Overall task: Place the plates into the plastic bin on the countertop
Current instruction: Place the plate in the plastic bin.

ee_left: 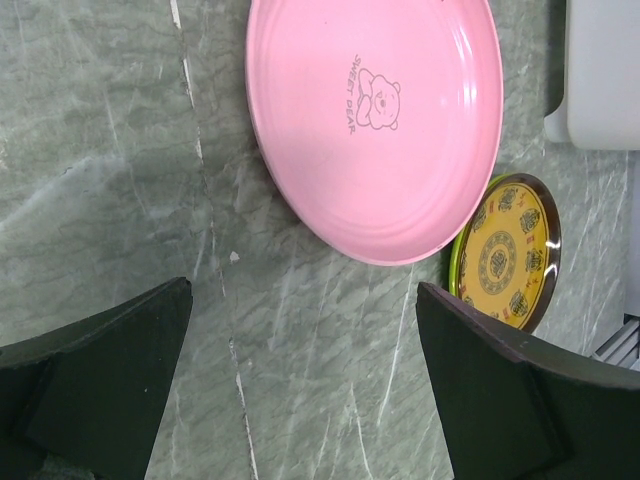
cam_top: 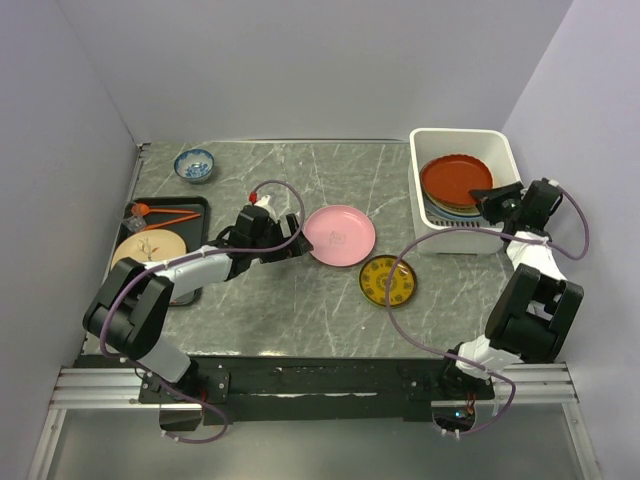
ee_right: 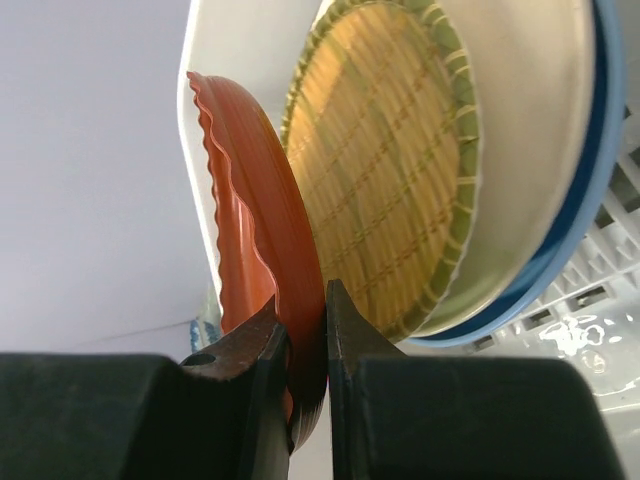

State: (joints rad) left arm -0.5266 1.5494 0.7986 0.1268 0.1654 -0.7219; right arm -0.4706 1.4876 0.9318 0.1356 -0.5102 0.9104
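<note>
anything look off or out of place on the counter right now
Nothing is spilled or broken. The one thing not lying flat is the red-orange plate: in the plastic bin it tilts away from the woven-patterned plate beneath, pinched at its rim by the right gripper, so it looks mid-placement rather than misplaced.

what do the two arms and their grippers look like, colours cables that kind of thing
Both the left arm and the right arm are chunky black joint housings joined by white link sections, each trailed by a thin purple cable looping alongside. The left gripper has two broad matte black wedge-shaped fingers; the right gripper has flat black fingers tapering to thin tips.
</note>
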